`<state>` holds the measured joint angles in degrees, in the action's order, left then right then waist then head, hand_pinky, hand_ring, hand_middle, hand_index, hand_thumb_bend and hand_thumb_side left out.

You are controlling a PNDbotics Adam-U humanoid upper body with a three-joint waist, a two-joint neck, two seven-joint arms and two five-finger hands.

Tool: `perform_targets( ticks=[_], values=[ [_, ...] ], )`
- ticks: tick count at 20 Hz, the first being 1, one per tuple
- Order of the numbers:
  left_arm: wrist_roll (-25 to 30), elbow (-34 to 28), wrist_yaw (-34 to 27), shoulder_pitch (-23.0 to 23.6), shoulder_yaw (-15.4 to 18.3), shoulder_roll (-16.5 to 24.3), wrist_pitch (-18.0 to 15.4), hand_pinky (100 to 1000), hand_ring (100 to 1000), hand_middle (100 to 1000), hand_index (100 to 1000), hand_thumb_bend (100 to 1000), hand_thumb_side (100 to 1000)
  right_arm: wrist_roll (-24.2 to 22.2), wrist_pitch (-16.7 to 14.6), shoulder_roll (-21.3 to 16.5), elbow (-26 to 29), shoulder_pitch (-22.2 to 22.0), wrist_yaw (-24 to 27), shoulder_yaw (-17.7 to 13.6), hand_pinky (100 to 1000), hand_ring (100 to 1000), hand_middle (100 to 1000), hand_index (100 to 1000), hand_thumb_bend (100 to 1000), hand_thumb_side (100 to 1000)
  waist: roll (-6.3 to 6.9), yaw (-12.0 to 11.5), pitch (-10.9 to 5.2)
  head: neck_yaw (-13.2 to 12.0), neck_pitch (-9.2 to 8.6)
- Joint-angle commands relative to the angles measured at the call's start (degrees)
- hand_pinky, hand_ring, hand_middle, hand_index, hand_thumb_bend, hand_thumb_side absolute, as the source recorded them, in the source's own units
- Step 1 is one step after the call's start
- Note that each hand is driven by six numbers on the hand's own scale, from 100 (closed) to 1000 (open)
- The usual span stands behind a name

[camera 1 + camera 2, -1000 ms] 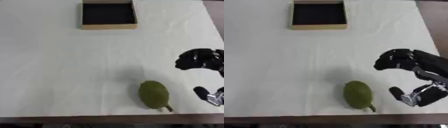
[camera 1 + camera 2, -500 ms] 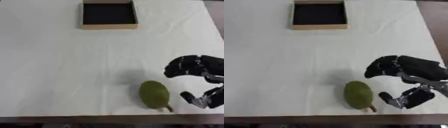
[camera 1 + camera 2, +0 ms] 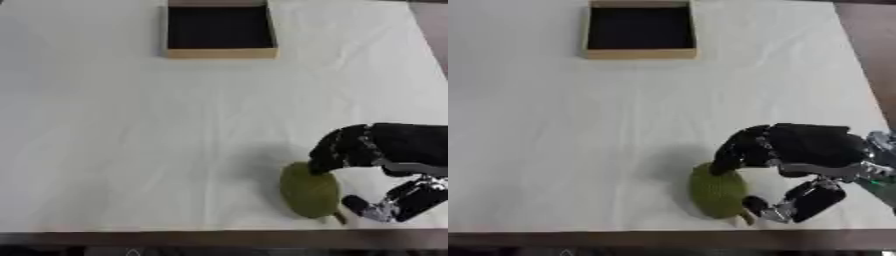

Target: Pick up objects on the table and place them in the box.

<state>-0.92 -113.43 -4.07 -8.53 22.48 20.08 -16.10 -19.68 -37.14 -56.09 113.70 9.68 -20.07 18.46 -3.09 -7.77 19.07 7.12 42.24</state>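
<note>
Closing on the green fruit point(image 3: 310, 192) at the desk's point(image 3: 131, 140) five o'clock, the right hand point(image 3: 798, 150) has been advanced from the right; fingers and thumb bracket it, not yet clamped. The box point(image 3: 220, 29) sits at twelve o'clock, empty.

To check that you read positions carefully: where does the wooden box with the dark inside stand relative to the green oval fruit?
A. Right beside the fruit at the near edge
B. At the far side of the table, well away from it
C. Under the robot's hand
B: the wooden box sits at the table's far side, while the green oval fruit lies near the front edge by the right hand.
</note>
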Motion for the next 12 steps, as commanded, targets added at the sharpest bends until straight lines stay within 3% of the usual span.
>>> perform_targets(
  ticks=[1, 3, 12],
  values=[
    [0.2, -1.2, -0.1, -0.5, 0.2, 1.0, -0.1, 673, 792, 762, 764, 100, 569, -0.7, 0.0, -0.6, 0.9, 0.7, -0.4, -0.2, 840, 841, 788, 895, 100, 281, 0.07, 0.0, -0.82, 0.1, -0.51],
    [0.2, -1.2, -0.1, -0.5, 0.2, 1.0, -0.1, 673, 792, 763, 763, 100, 569, -0.8, 0.0, -0.5, 0.9, 0.8, -0.5, -0.1, 840, 842, 790, 894, 100, 241, 0.07, 0.0, -0.82, 0.1, -0.53],
    [0.4, -1.2, -0.1, -0.5, 0.2, 0.7, 0.0, 673, 793, 764, 764, 100, 568, -3.4, 3.8, 2.8, 0.6, 2.9, -1.7, 0.9, 839, 838, 791, 897, 106, 249, 0.18, -0.1, -0.48, 0.5, -1.06]
  ],
)
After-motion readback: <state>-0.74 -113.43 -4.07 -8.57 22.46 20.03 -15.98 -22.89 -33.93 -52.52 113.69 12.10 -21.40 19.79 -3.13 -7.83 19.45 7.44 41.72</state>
